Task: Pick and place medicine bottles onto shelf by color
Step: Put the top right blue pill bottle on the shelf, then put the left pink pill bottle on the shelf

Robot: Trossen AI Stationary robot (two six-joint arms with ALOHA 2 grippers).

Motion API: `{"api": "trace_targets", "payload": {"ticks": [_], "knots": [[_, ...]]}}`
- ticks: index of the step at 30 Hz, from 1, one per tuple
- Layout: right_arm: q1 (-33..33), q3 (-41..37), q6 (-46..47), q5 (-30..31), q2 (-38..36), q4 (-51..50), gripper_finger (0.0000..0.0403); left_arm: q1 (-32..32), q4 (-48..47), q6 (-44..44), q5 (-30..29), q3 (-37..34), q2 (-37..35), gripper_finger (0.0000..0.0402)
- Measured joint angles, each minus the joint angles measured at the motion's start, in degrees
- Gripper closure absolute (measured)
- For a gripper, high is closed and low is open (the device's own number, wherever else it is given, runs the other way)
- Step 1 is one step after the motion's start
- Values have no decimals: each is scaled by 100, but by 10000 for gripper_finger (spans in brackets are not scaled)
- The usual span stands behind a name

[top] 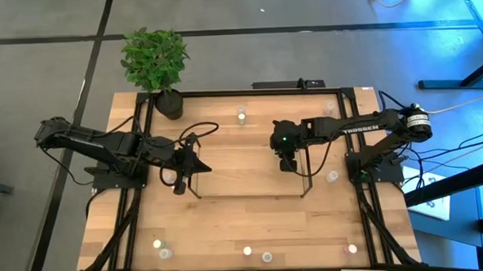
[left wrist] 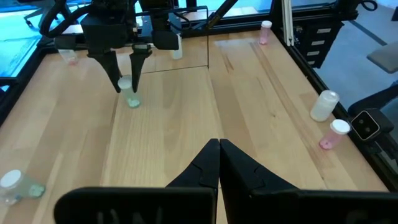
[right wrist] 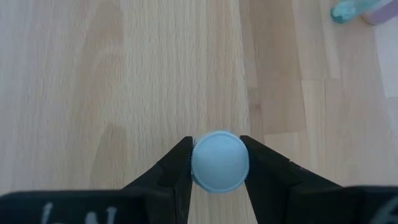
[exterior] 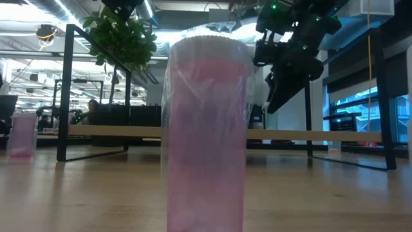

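At centre right of the high view, my right gripper [top: 288, 164] clamps a green medicine bottle [left wrist: 129, 93] by its cap [right wrist: 219, 161], held over the shelf [top: 226, 165] board. Risk: a cap-only hold may let it slip or tip on release. My left gripper [top: 180, 187] waits closed, centre left.

The dark right gripper [top: 287, 164] points straight down over the middle of the wooden table, fingers clamped on a white-capped bottle [right wrist: 219, 161]. The dark left gripper [left wrist: 218, 144] hangs pinched together toward the table's left edge.
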Motion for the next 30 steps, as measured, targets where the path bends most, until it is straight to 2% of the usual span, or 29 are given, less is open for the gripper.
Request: {"api": "trace_targets", "payload": {"ticks": [22,30], "knots": [[0,-13,18,-160,17,-62,172,0,1,1,0,0,0,401],[-2,20,23,-153,11,-104,161,0,2,1,0,0,0,401]]}}
